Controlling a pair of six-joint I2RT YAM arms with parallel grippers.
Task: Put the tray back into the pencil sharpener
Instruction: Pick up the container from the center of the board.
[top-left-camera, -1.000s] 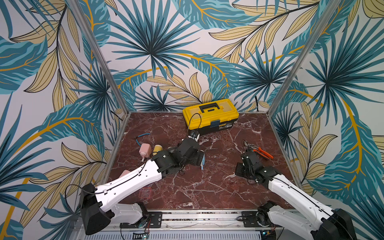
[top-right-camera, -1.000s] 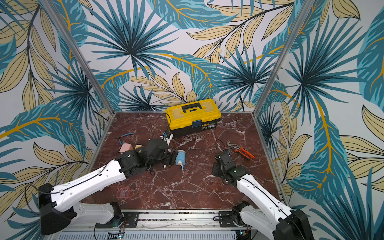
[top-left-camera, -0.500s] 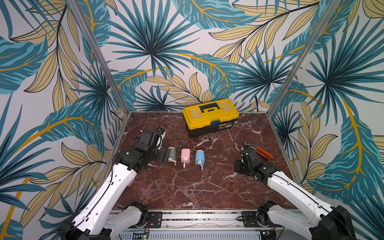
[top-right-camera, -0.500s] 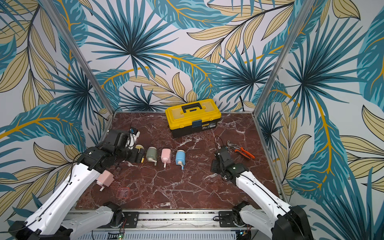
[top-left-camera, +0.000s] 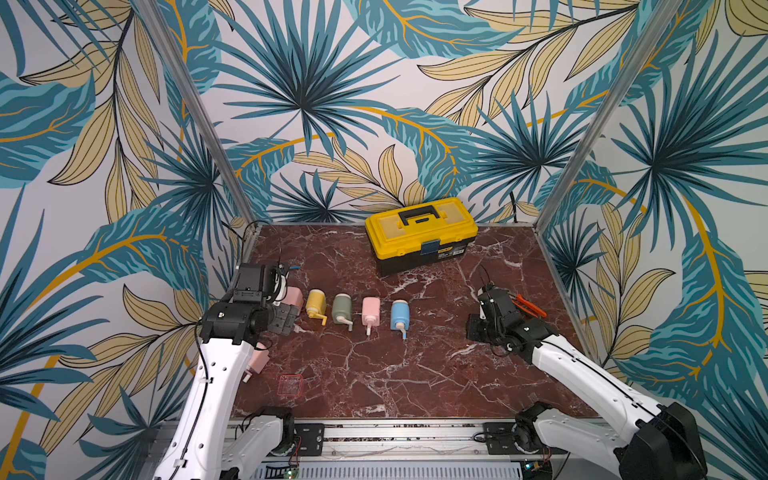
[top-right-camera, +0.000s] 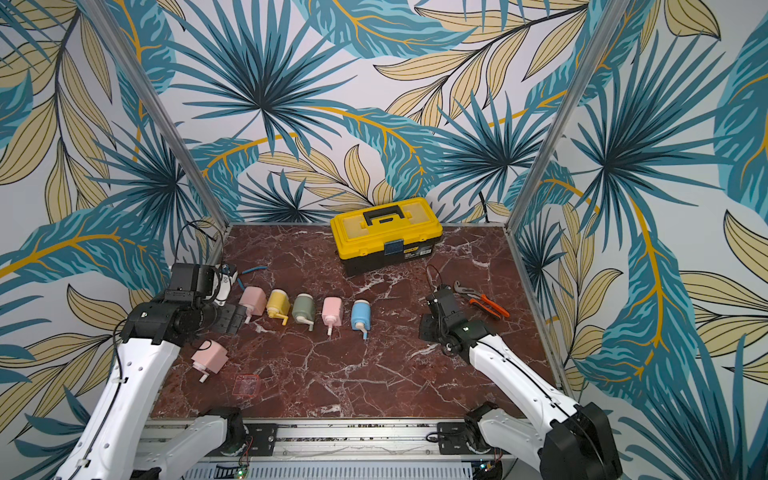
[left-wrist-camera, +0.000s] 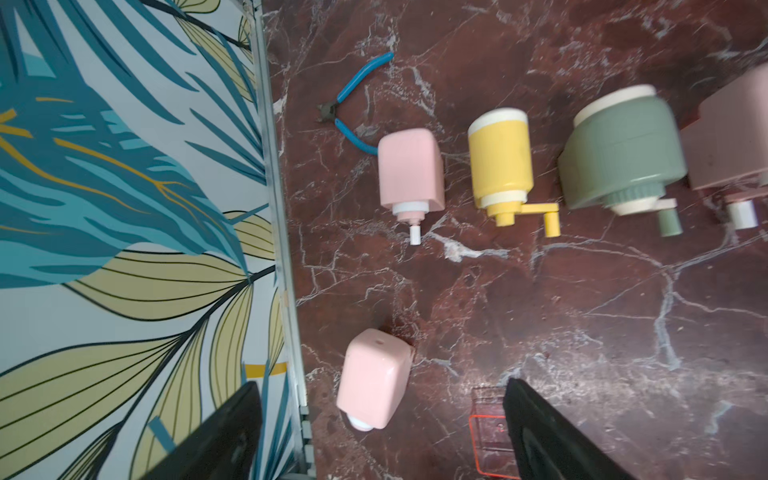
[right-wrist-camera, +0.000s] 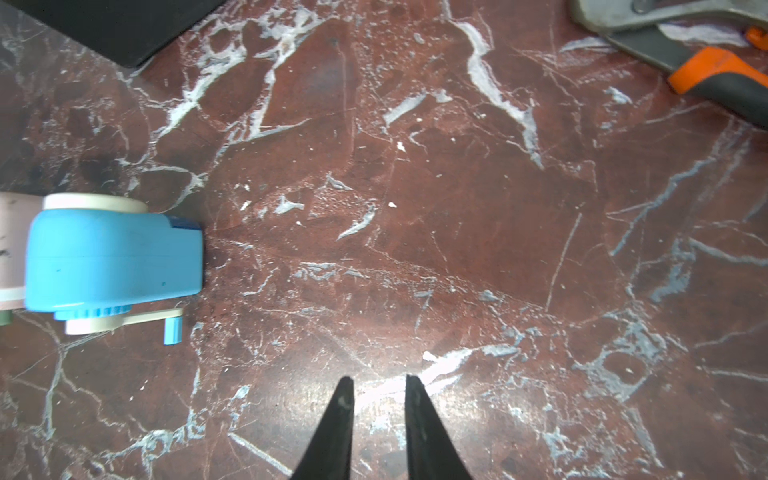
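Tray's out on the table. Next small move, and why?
Likely: lower the left gripper onto the tray and grip its wall. Its fingers are wide open and empty. The tray lies loose beside the lone pink sharpener, and both sit on the left arm's side. The right gripper is far off.

No wording can be read anywhere in the scene. The only lettering in sight is a strip label (top-left-camera: 451, 252) on the dark lower front of the yellow toolbox (top-left-camera: 419, 226), just beside its blue latch. It shows in both top views as pale marks on a dark band, too small and blurred to make out any word, brand or number
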